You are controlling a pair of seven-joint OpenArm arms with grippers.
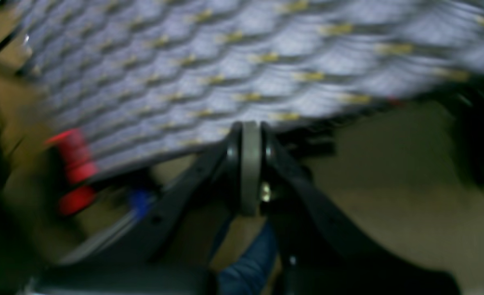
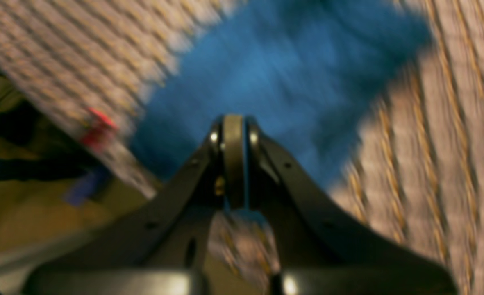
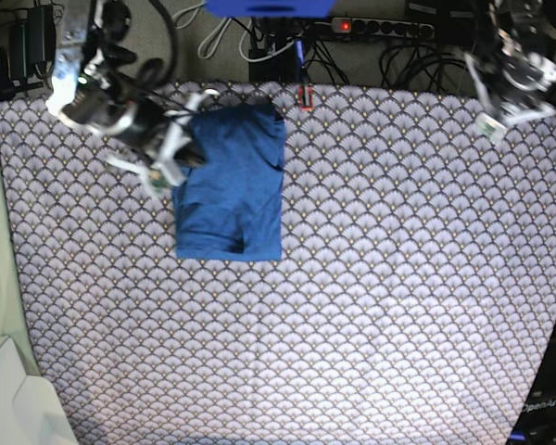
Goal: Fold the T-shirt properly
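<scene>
A: Where's the shirt?

B: In the base view it lies on the cloth, toward the far left part of the table. It's a folded blue rectangle, with its far edge near the table's back edge.

A: And the arms?

B: The right gripper hangs at the shirt's left edge. It doesn't touch the fabric; it's well above the table. The left gripper is well apart, over the far right corner of the cloth.

A: Fingers?

B: In the right wrist view the right gripper's jaws are pressed together with nothing between them. The shirt fills the space beyond the tips. The left wrist view shows the left gripper also closed and empty, with the cloth behind it.

A: Anything hard to read?

B: Both wrist views are badly blurred. A red shape at the cloth's edge in the left one could be a clamp, but I can't make it out. A dark blue bit low in that view is cut off, so I can't name it. In the base view the shirt's sleeves are hidden.
</scene>
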